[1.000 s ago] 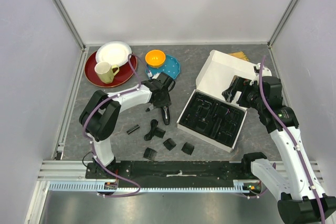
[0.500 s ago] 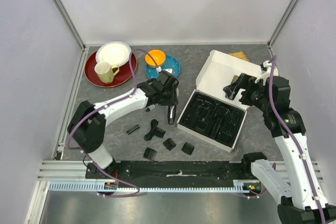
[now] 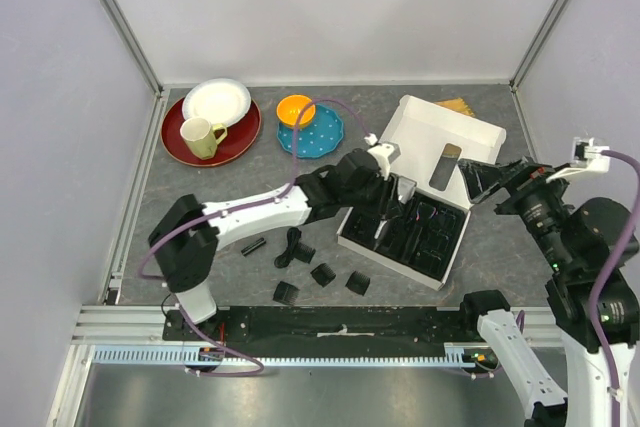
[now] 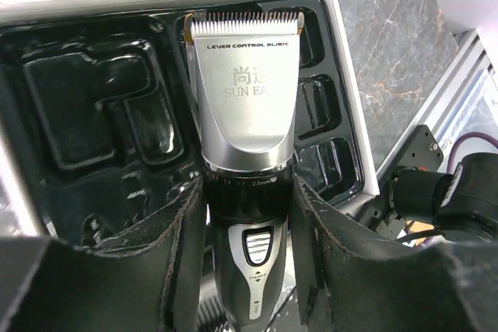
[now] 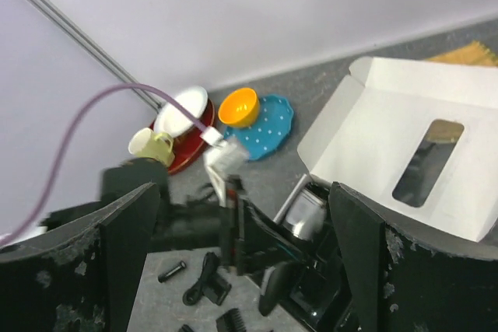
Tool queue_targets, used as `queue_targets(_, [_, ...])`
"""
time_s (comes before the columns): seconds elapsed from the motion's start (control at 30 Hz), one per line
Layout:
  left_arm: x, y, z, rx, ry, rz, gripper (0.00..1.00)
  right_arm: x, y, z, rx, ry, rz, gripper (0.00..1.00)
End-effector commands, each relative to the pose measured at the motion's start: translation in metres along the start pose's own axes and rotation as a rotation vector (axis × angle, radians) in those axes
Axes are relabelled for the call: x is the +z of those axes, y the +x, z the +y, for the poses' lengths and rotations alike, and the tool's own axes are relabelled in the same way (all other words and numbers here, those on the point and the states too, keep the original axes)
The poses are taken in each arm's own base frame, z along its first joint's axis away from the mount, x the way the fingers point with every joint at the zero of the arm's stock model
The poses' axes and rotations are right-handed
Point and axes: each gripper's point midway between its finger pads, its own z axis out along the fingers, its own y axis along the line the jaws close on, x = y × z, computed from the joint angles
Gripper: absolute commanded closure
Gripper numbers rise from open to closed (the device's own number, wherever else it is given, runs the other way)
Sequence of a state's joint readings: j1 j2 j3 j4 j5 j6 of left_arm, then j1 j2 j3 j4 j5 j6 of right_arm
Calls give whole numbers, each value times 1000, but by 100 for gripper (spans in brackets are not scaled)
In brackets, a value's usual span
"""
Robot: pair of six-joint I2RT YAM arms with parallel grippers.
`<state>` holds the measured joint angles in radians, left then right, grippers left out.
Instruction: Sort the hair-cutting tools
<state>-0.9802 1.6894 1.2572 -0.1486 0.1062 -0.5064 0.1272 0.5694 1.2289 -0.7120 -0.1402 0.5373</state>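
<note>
The left gripper [image 4: 247,200] is clamped on the clipper [image 4: 245,114], one black finger [image 4: 183,254] pressed on each side of its dark body. The clipper has a silver, wedge-shaped head with printed lettering, a row of fine teeth at the tip, and a black lower part with a grey switch. Its head sticks out past the fingertips, while the body runs back between the fingers. It is held over the black tray [image 3: 437,242] inside the white box [image 3: 425,137], with the blade end towards the box's raised lid.

The right gripper [image 3: 482,183] is up off the table to the right of the box, with its jaws spread wide and holding nothing.

On the table left of the box lie the cord [image 3: 289,247], a short cylinder [image 3: 253,246] and several small comb attachments [image 3: 323,274].

At the back left are a red plate [image 3: 178,142], a white plate [image 3: 220,99], a mug [image 3: 200,135], an orange bowl [image 3: 296,108] and a blue plate [image 3: 326,133], well apart from the clipper.
</note>
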Motion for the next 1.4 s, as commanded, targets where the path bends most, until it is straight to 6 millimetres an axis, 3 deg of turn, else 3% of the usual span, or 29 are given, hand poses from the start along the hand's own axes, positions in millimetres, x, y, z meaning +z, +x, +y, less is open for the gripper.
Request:
queue_targets(0.0, [17, -38, -48, 106, 164, -108, 98, -13, -16, 7, 15, 3, -47, 2])
queue_targets(0.07, [28, -38, -61, 129, 192, -120, 98, -14, -17, 8, 15, 2, -44, 2])
queue_targets(0.2, [47, -42, -65, 130, 169, -145, 98, -13, -13, 6, 24, 8, -34, 2])
queue_targets(0.7, [92, -5, -56, 69, 74, -113, 98, -6, 0, -5, 23, 37, -2, 2])
queue_targets(1.1, [93, 4, -29, -94, -121, -91, 98, 1, 9, -12, 21, 58, 29, 2])
queue_targets(1.37, [101, 12, -44, -128, -117, -13, 98, 5, 14, -16, 17, 70, 43, 2])
